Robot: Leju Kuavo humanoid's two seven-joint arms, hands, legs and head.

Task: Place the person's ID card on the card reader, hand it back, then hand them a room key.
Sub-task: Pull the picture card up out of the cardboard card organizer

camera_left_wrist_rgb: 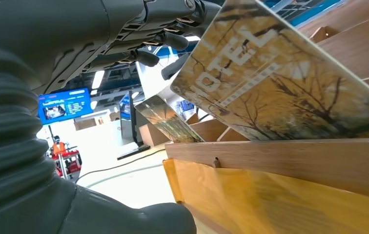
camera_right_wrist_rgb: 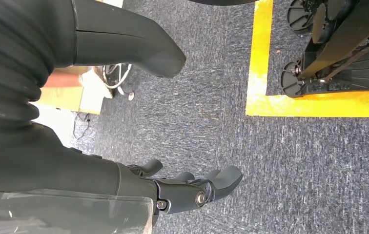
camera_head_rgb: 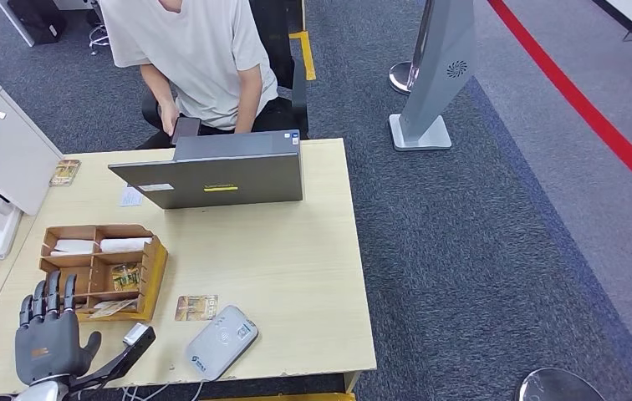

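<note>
My left hand (camera_head_rgb: 45, 332) hovers at the table's near left corner, fingers spread and holding nothing, just in front of the wooden organiser (camera_head_rgb: 155, 266). In the left wrist view its dark fingers (camera_left_wrist_rgb: 159, 40) hang over a hotel key card (camera_left_wrist_rgb: 280, 83) that leans in the organiser's front slot (camera_left_wrist_rgb: 290, 161). A card with a yellow picture (camera_head_rgb: 196, 307) lies flat on the table beside the white card reader (camera_head_rgb: 222, 341), touching neither hand. My right hand (camera_right_wrist_rgb: 187, 187) hangs over the carpet with its fingers loosely apart and nothing in them.
A person in a pale shirt (camera_head_rgb: 204, 58) sits across the table holding a phone (camera_head_rgb: 185, 128), behind an open grey laptop (camera_head_rgb: 221, 175). Another card (camera_head_rgb: 65, 172) lies at the far left by a white box (camera_head_rgb: 3, 150). A grey stand (camera_head_rgb: 430, 75) rises to the right.
</note>
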